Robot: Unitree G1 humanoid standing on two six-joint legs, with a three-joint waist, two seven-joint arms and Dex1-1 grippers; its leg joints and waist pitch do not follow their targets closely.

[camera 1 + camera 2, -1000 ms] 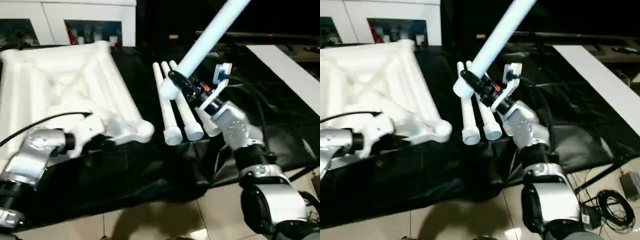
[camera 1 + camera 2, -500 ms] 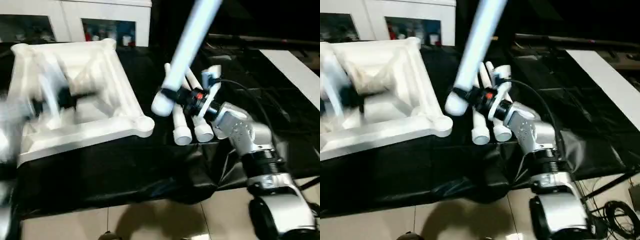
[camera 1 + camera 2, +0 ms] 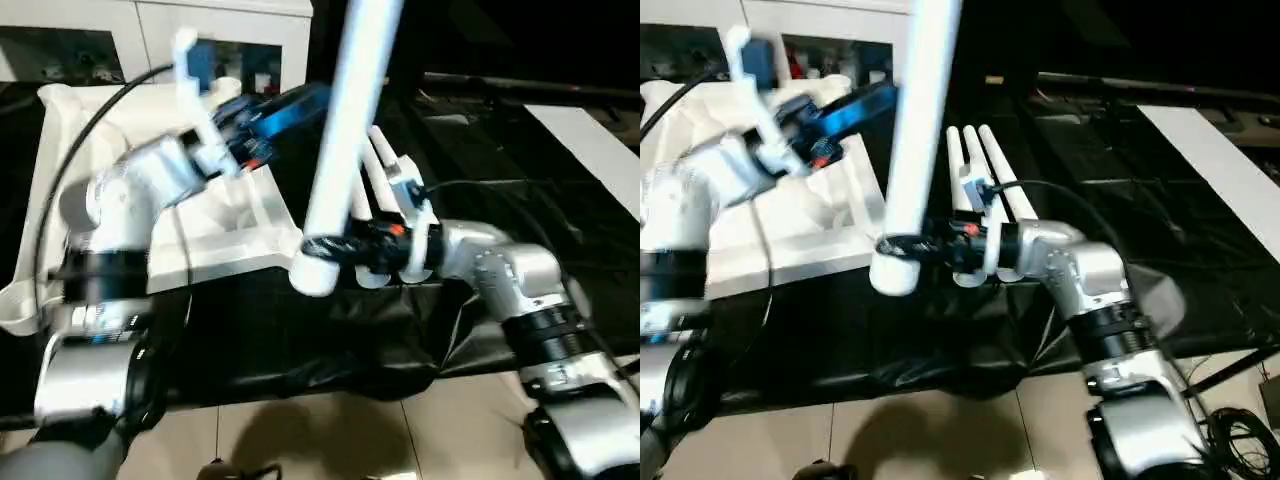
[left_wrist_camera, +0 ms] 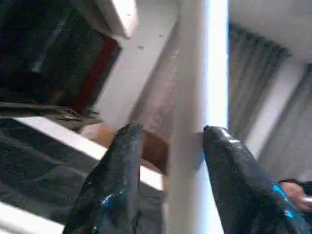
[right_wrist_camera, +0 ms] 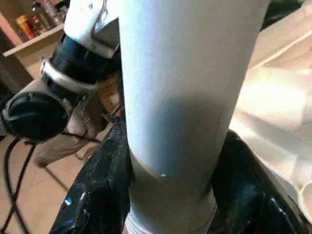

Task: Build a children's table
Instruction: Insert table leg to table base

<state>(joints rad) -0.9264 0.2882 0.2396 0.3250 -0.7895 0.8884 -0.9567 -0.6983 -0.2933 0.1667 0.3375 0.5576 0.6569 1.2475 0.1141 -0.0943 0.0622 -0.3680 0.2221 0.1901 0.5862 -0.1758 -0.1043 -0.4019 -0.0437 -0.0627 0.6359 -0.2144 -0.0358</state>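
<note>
No words, numbers, brands or signs to read anywhere. Held leg (image 3: 345, 140): plain white, no marks. Table top (image 3: 60, 180): plain white, no print. Small colourful things behind cabinet glass (image 3: 255, 70) maybe carry labels, but too blurry and tiny to tell. Black cloth on work table (image 3: 300, 330): no print.

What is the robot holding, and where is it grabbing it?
The right gripper holds a white table leg near its thick bottom end. The left gripper has its fingers open around the leg higher up.
</note>
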